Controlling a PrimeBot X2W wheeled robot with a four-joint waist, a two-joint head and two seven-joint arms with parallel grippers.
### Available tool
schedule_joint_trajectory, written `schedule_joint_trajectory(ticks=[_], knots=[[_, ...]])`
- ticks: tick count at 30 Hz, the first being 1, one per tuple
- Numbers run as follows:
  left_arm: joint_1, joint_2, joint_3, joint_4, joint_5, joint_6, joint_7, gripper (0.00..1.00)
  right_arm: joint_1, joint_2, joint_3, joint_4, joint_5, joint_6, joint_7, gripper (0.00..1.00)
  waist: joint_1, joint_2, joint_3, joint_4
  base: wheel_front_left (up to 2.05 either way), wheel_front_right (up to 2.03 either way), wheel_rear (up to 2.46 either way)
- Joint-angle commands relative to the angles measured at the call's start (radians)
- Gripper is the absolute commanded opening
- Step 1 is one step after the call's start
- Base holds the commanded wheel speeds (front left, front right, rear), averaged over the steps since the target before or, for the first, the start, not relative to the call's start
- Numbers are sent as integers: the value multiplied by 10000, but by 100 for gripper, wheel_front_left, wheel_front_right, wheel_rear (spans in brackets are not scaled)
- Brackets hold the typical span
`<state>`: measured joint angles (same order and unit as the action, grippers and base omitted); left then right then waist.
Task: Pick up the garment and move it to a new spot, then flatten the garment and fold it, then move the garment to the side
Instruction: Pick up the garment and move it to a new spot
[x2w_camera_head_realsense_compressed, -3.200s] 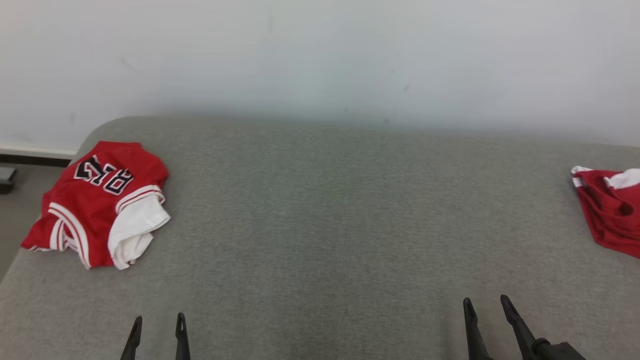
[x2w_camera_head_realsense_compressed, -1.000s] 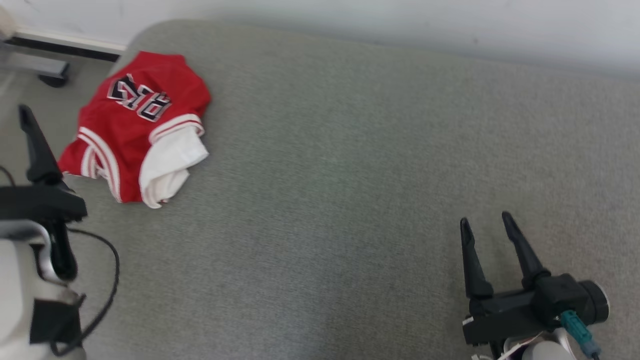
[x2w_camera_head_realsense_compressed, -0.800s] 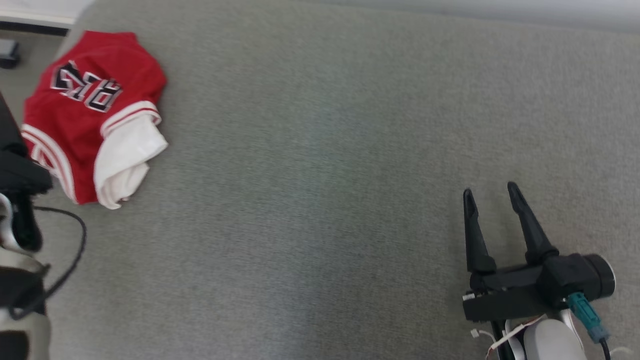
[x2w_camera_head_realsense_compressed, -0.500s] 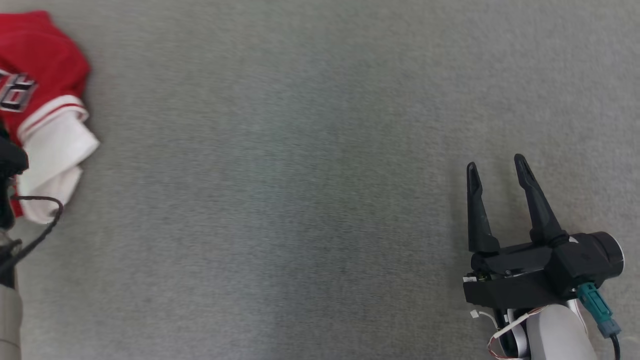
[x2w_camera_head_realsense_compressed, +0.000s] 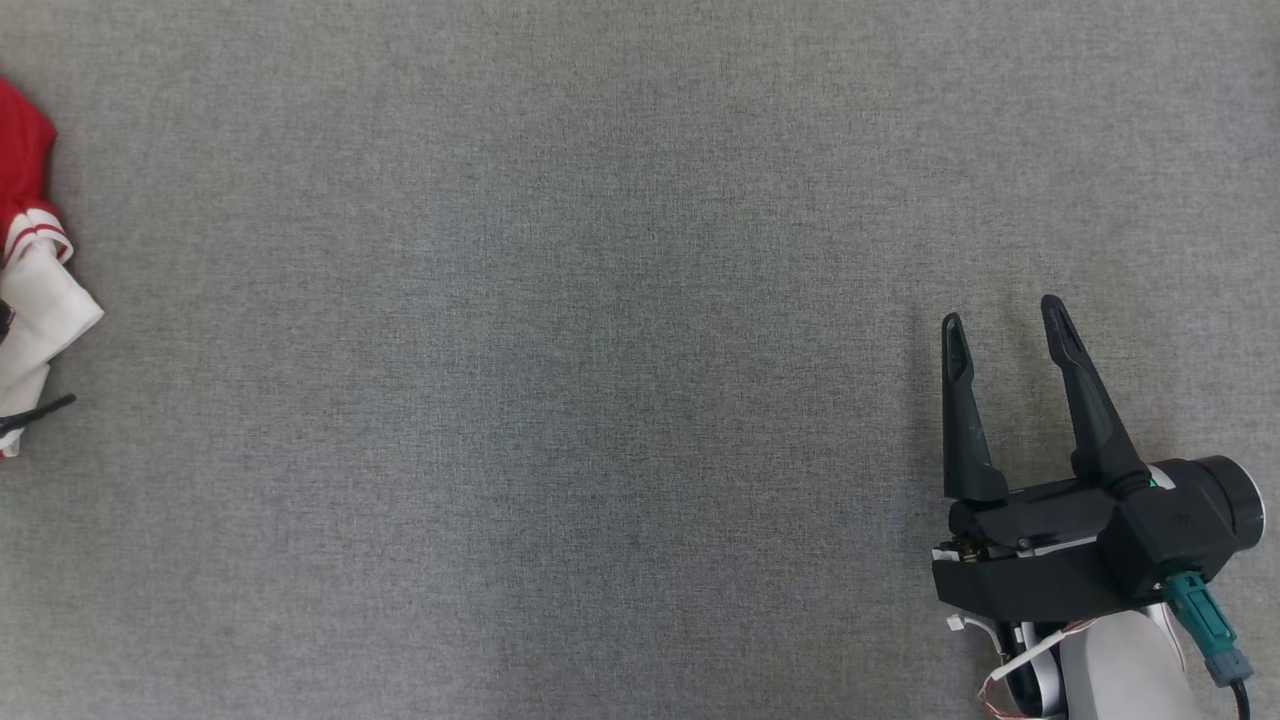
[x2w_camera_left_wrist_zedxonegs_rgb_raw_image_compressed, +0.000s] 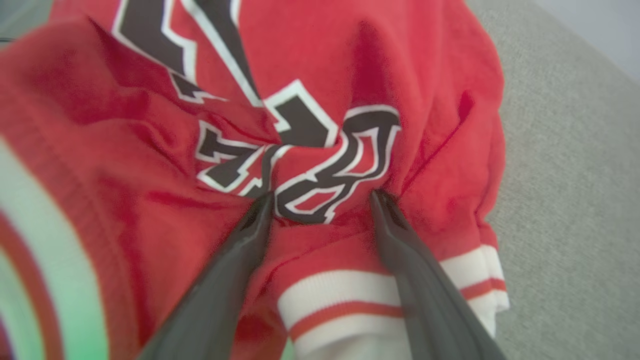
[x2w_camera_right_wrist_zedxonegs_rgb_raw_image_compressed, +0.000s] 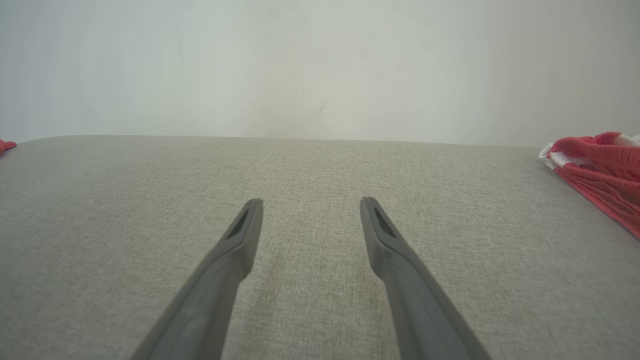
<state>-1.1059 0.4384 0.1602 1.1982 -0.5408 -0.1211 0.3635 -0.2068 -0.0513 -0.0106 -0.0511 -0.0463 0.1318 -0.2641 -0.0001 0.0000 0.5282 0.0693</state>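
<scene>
The garment (x2w_camera_left_wrist_zedxonegs_rgb_raw_image_compressed: 320, 115) is a red jersey with black-and-white lettering and white-striped trim, lying crumpled on the grey cloth surface (x2w_camera_left_wrist_zedxonegs_rgb_raw_image_compressed: 565, 200). In the left wrist view my left gripper (x2w_camera_left_wrist_zedxonegs_rgb_raw_image_compressed: 322, 200) stands open, both fingertips pressed into the red fabric on either side of a bunched fold. In the head view only the jersey's right edge (x2w_camera_head_realsense_compressed: 30, 290) shows at the far left. My right gripper (x2w_camera_head_realsense_compressed: 1005, 320) stands open with nothing between its fingers, low over the bare grey surface (x2w_camera_head_realsense_compressed: 600, 350) at the lower right; it is also seen in its own view (x2w_camera_right_wrist_zedxonegs_rgb_raw_image_compressed: 310, 205).
A second red and white cloth (x2w_camera_right_wrist_zedxonegs_rgb_raw_image_compressed: 600, 170) lies at the right edge of the surface in the right wrist view. A pale wall (x2w_camera_right_wrist_zedxonegs_rgb_raw_image_compressed: 320, 65) rises behind the far edge. A black cable end (x2w_camera_head_realsense_compressed: 35, 412) crosses the jersey's white part at the head view's left edge.
The head camera has tilted down and swung right, so the jersey slid to the left edge and the wall left the picture. The left arm has left the head view.
</scene>
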Motion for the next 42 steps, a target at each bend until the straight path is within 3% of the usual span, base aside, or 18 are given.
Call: schedule_joint_trajectory(ticks=[1, 4, 5, 9, 16, 22, 28, 35, 42], knots=[[424, -393, -110, 475, 34, 102, 406, 100, 58, 21, 16, -48, -79, -25, 1, 100, 1, 0, -63, 21, 0, 0, 0], [322, -398, -165, 562, 45, 251, 542, 100, 122, 18, 30, -48, -89, -25, 1, 100, 1, 0, -176, 24, 0, 0, 0], [313, -374, -207, 559, 101, 268, 476, 0, 132, 20, 35, -34, -85, -25, 1, 100, 1, 0, -225, 25, 0, 0, 0], [273, -311, -286, 328, 127, 180, -120, 0, 186, 20, 31, 49, -27, -25, 1, 100, 1, 0, -465, 41, 0, 0, 0], [-48, -98, -670, -506, 414, -19, -2165, 0, 383, 20, -123, 201, 156, -25, 1, 100, 1, 0, -1254, 181, 0, 0, 0], [-549, -301, -1291, -1360, 419, -111, -3320, 0, 629, 20, -277, 369, 373, -25, 1, 100, 1, 0, -2129, 256, 0, 0, 0], [-518, -478, -2918, -3153, 20, -87, -3596, 0, 958, 22, -419, 546, 713, -25, 1, 100, 1, 0, -2818, 57, 0, 0, 0], [-13, -557, -4668, -5622, -795, -90, -3459, 0, 1184, 20, -489, 734, 1033, -25, -1, 100, 1, 0, -3250, -674, 0, 0, 0], [704, -795, -5445, -7643, -1384, -78, -3258, 0, 1344, 23, -506, 849, 1337, -25, 1, 100, 1, 0, -3442, -1571, 0, 0, 0]])
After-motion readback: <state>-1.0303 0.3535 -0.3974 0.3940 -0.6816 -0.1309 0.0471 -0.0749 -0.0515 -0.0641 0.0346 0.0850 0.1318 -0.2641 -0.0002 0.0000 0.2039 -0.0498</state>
